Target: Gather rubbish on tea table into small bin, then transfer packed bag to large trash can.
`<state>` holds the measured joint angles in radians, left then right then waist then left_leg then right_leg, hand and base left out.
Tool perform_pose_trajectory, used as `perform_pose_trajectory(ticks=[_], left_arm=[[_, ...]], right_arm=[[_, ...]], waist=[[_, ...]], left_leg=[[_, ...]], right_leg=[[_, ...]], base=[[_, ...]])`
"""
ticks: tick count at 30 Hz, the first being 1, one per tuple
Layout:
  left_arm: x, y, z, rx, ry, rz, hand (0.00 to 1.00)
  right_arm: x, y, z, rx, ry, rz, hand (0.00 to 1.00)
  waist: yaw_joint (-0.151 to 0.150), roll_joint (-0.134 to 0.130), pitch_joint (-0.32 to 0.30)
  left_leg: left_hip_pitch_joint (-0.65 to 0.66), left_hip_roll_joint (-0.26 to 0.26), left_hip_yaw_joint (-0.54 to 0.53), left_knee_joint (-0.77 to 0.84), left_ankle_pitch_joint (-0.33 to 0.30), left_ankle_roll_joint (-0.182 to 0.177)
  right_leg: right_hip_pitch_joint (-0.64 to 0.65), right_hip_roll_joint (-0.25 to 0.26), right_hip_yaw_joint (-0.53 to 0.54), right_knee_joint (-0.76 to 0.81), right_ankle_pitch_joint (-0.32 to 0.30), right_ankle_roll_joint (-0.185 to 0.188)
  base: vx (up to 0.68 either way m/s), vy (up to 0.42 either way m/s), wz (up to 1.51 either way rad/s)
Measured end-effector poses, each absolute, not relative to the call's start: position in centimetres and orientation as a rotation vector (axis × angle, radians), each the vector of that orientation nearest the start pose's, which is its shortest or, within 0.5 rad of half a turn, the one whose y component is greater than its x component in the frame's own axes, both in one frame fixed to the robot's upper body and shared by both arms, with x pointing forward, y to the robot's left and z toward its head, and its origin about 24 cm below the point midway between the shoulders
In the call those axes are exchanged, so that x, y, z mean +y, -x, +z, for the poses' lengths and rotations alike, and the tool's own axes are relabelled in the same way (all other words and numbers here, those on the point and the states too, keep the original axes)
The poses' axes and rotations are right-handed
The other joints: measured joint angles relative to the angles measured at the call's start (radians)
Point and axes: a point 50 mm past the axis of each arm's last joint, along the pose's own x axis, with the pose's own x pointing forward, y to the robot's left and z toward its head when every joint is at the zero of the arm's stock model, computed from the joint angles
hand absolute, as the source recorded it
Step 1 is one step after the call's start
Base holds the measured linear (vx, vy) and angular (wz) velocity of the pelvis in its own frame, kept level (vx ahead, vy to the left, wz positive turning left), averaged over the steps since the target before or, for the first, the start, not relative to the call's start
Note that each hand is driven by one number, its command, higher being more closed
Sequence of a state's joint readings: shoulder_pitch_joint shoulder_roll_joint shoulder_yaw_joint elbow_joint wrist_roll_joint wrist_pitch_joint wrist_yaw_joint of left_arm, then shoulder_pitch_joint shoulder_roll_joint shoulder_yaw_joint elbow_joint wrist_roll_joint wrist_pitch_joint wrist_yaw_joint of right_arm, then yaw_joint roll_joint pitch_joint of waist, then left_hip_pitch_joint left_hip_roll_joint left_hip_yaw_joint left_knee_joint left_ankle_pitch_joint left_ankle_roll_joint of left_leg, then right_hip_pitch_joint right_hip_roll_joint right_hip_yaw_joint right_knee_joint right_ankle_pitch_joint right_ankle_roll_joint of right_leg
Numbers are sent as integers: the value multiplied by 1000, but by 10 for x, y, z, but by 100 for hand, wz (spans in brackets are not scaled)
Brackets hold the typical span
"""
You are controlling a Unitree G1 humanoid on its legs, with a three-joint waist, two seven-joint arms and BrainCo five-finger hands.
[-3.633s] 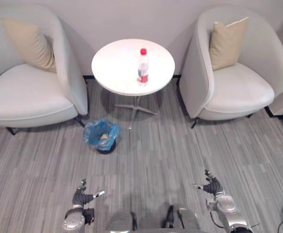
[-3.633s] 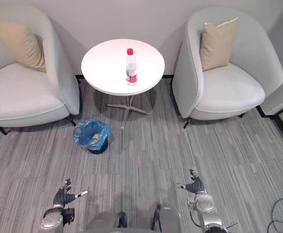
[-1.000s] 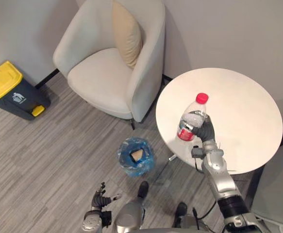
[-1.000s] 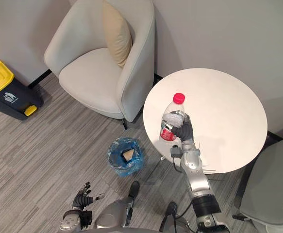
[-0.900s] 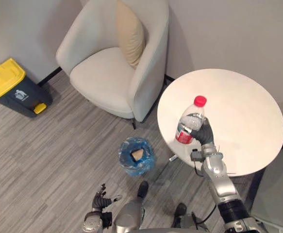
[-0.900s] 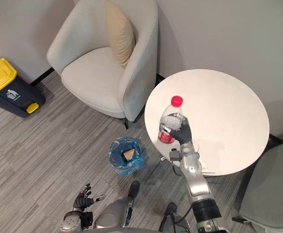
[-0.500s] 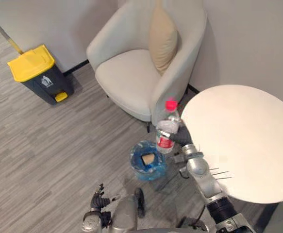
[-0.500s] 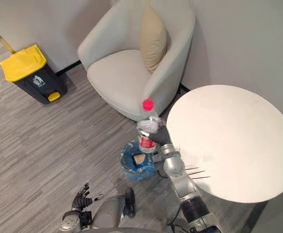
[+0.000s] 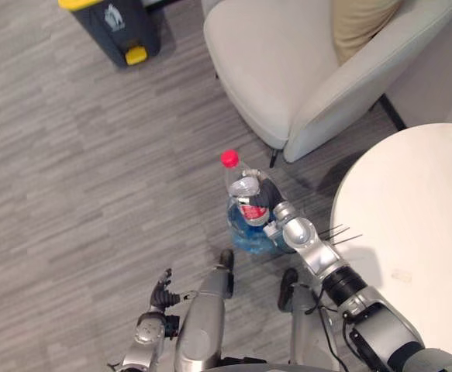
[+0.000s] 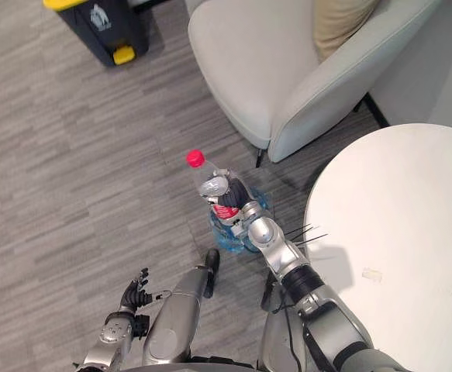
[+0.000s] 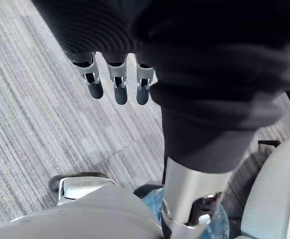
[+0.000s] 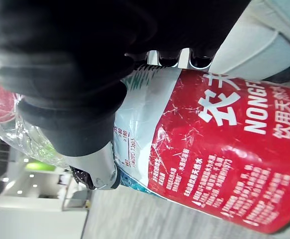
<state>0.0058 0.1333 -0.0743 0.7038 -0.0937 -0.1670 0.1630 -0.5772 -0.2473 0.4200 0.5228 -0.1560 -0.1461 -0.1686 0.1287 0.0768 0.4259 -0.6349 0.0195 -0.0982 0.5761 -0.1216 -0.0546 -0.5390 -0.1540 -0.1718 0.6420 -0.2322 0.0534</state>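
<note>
My right hand [image 9: 272, 203] has carried the water bottle [image 9: 242, 186] off the tea table [image 9: 412, 256], and the blue-lined small bin [image 9: 249, 239] now sits directly beneath it.

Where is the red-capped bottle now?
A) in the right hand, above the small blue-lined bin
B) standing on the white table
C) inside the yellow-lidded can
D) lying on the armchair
A: the right hand is curled round the bottle, over the small bin, off the table.

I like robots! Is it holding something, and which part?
Its right hand holds the plastic water bottle by its middle, fingers curled round the red label. The left hand holds nothing.
</note>
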Motion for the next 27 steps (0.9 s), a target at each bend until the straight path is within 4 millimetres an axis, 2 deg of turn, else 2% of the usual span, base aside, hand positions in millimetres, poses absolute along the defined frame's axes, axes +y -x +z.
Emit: perform_pose_trajectory(ticks=[2, 4, 6, 9, 12, 16, 17, 27], left_arm=[[184, -215, -83, 489, -71, 189, 0], [177, -242, -61, 381, -4, 227, 0], [169, -261, -42, 292, 32, 230, 0], [164, -286, -4, 132, 96, 237, 0], [170, -293, 17, 31, 135, 274, 0], [175, -295, 22, 14, 128, 290, 0], [175, -295, 22, 16, 130, 297, 0], [179, -294, 20, 27, 140, 311, 0]], right_arm=[[-96, -349, 98, -266, 586, 231, 100], [-95, -357, 119, -338, 616, 186, 100], [-96, -363, 137, -387, 636, 148, 100], [-102, -372, 162, -436, 633, 79, 100], [-101, -376, 181, -483, 630, 42, 100], [-105, -379, 196, -523, 626, -8, 100], [-110, -380, 200, -525, 611, -37, 0], [-129, -381, 207, -525, 585, -140, 0]], waist=[[-3, 0, 6], [-5, -1, 36], [-6, -2, 58], [-3, -6, 97], [5, -9, 100], [7, -15, 104], [11, -18, 105], [6, -21, 107]], left_leg=[[-114, -5, -10, 60, -2, -1], [-247, -12, -23, 143, -11, -7], [-354, -18, -32, 205, -22, -9], [-511, 18, 13, 286, -21, -9], [-648, 31, 23, 364, -6, -18], [-744, 29, 21, 418, -2, -14], [-764, 29, 21, 421, -6, -20], [-795, 35, 17, 402, 19, -41]], right_leg=[[-112, -13, -11, 79, -21, -8], [-239, -28, -21, 186, -51, -15], [-337, -46, -32, 269, -77, -21], [-484, -84, -50, 397, -127, -32], [-617, -98, -46, 499, -156, -37], [-718, -112, -33, 570, -175, -37], [-742, -114, -30, 580, -178, -37], [-787, -110, -37, 594, -183, -37]], base=[[-130, -42, 20], [-174, -69, 23], [-198, -90, 35], [-190, -129, 46], [-101, -90, 15], [-57, -6, 2], [-62, -1, 2], [-33, -1, 2]])
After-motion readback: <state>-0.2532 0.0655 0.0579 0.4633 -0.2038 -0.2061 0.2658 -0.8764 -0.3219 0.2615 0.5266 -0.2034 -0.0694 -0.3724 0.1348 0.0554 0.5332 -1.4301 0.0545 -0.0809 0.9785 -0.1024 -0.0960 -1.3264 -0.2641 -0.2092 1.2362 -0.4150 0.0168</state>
